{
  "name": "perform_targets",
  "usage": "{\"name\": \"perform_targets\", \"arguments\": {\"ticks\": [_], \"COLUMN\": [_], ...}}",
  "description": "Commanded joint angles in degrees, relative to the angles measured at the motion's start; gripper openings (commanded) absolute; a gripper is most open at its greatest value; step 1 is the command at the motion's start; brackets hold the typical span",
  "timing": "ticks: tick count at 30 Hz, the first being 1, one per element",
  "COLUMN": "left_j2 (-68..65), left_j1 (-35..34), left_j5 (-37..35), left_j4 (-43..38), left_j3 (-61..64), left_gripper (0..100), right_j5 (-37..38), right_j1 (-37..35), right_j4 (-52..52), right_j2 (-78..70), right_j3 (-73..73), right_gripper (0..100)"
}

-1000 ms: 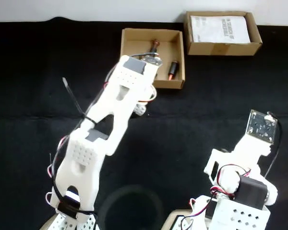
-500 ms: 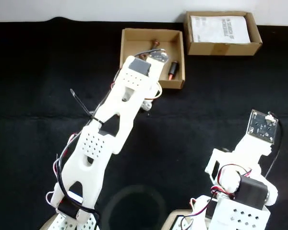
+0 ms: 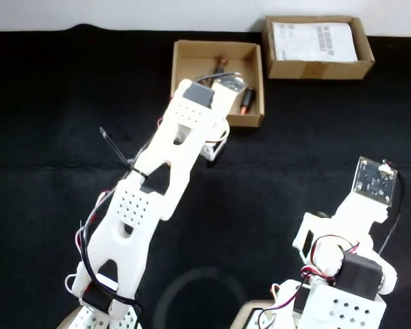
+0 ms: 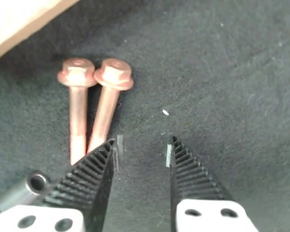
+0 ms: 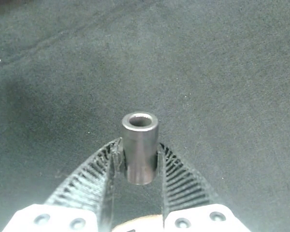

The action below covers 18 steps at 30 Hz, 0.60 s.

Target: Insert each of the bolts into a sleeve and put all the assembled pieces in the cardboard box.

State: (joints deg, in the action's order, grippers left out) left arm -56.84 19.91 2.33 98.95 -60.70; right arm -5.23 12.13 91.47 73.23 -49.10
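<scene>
Our right fingers [image 5: 179, 169] clamped a sleeve [image 5: 140, 147] between them, bore facing outward, likely to receive a bolt. Our left fingers [image 4: 94, 169] stood apart and empty, with two bolts [image 4: 108, 104] just beyond their tips.

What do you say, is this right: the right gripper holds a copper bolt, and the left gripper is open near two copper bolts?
Not quite. The right wrist view shows the right gripper holding a grey sleeve, not a copper bolt. The left gripper is open near two copper bolts.
</scene>
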Motion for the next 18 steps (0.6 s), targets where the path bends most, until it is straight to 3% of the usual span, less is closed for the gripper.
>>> {"name": "perform_targets", "arguments": {"ticks": [1,8,18], "left_j2": [0.75,0.75,-0.22], "left_j1": [-0.75,-1.89,-2.68], "left_j5": [4.31,13.89,20.04], "left_j4": [-0.18,-1.41,-5.36], "left_j3": [-2.33,-2.42,-6.02], "left_gripper": [16,16,16], "right_j5": [0.53,0.53,0.53], "right_j1": [0.22,0.22,0.13], "right_j4": [-1.45,-1.63,-1.71], "right_j2": [0.31,0.31,0.22], "right_j3": [-0.04,-0.04,-0.04], "right_gripper": [0.6,0.6,0.6]}}
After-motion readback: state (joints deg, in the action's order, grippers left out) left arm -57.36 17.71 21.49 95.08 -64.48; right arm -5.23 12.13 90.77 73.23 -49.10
